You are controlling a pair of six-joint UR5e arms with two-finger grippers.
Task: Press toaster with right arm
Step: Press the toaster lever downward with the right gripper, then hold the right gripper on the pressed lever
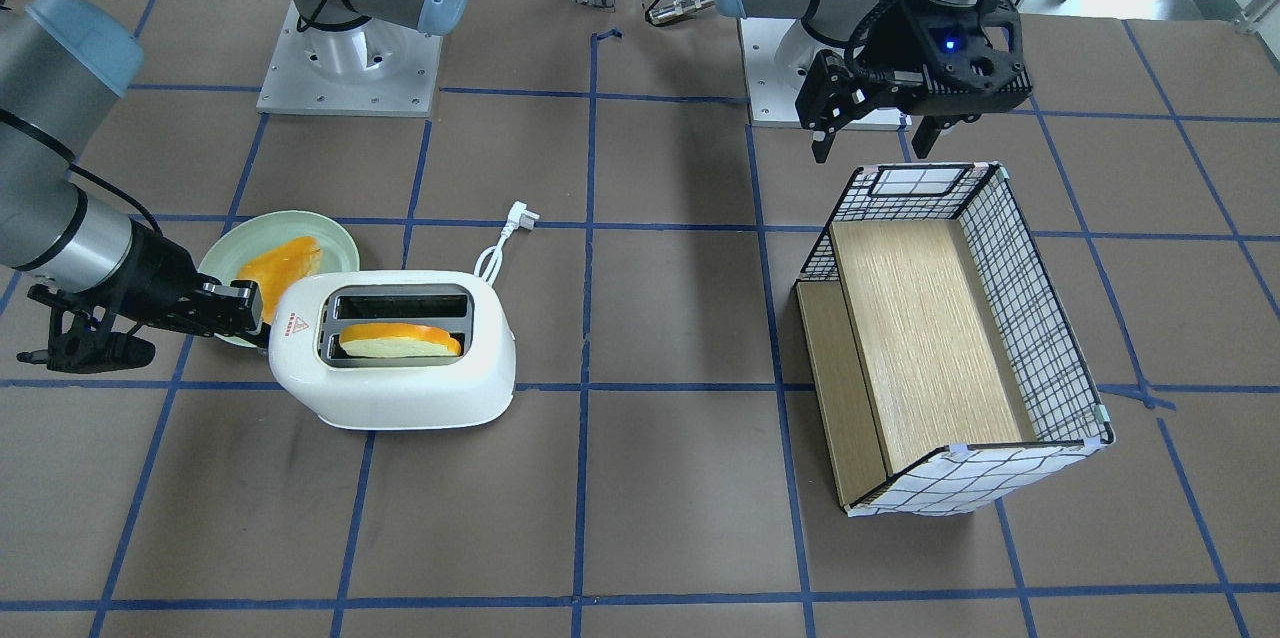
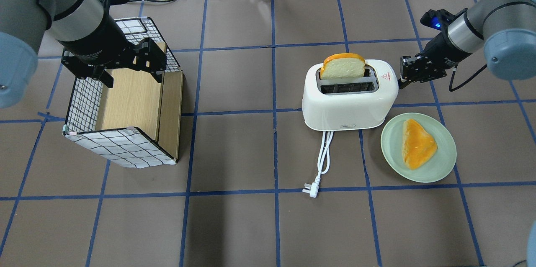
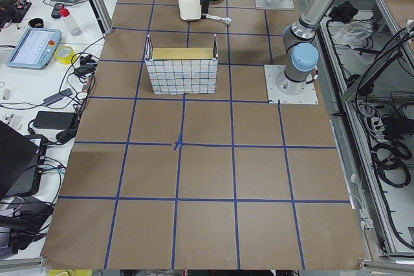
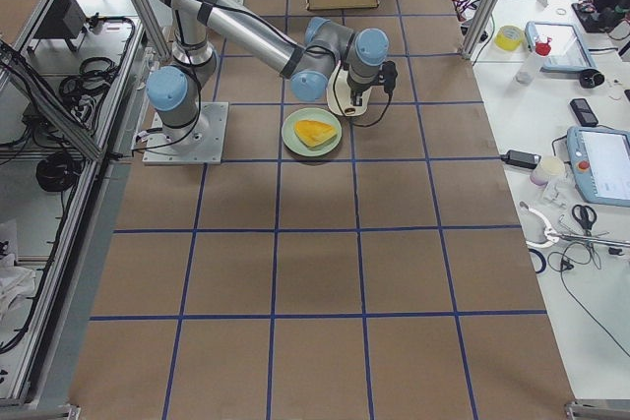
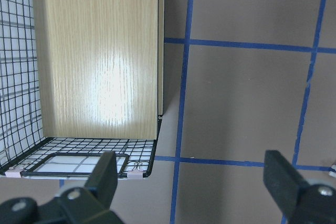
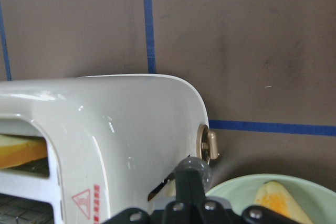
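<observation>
The white toaster (image 2: 349,97) stands on the table with a slice of toast (image 2: 342,66) sticking up from its far slot. It also shows in the front view (image 1: 395,358) and the right wrist view (image 6: 105,129). My right gripper (image 2: 404,78) is shut, and its tips (image 6: 193,169) sit against the toaster's end, just below the small knob (image 6: 208,148) and at the top of the lever slot. In the front view the right gripper (image 1: 250,310) is by the red triangle sticker (image 1: 293,325). My left gripper (image 2: 125,64) is open and empty above the wire basket (image 2: 121,131).
A green plate (image 2: 393,133) with a second toast slice (image 2: 416,143) lies close to the toaster's end, beside my right wrist. The toaster's white cord and plug (image 2: 320,166) trail toward the robot. The basket (image 1: 1040,318) holds a wooden board.
</observation>
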